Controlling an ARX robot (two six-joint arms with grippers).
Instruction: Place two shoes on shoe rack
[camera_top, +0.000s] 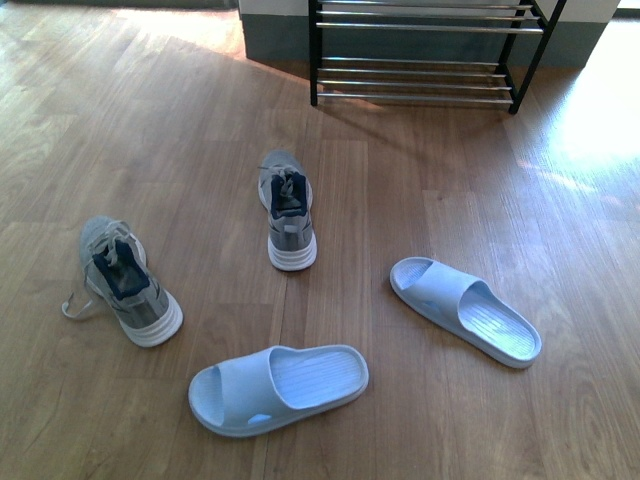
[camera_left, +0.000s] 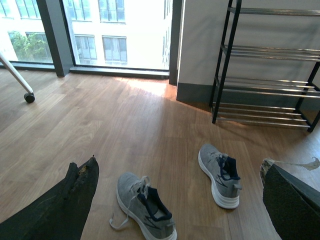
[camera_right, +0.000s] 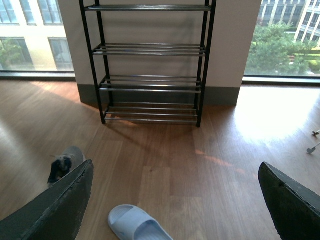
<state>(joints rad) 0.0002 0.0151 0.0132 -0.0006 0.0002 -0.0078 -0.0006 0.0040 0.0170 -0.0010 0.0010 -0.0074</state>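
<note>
Sandal (camera_top: 278, 388), then sneaker (camera_top: 288, 210), lie before shoe rack (camera_top: 420, 70).

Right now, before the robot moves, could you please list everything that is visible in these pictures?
sneakers: 2, grey with white soles, on the floor, one at the left, one in the middle, apart
slides: 2, pale blue, on the floor, one nearest the robot, one at the right
rack: 1, black frame with silver rods, against the wall ahead, no shoes on it
floor: 1, brown wood, under everything
windows: several, bright, on both sides of the wall behind the rack
wheels: 3, black, on white legs, near the windows
left hand: 1, black, open, holding nothing
right hand: 1, black, open, holding nothing
</note>
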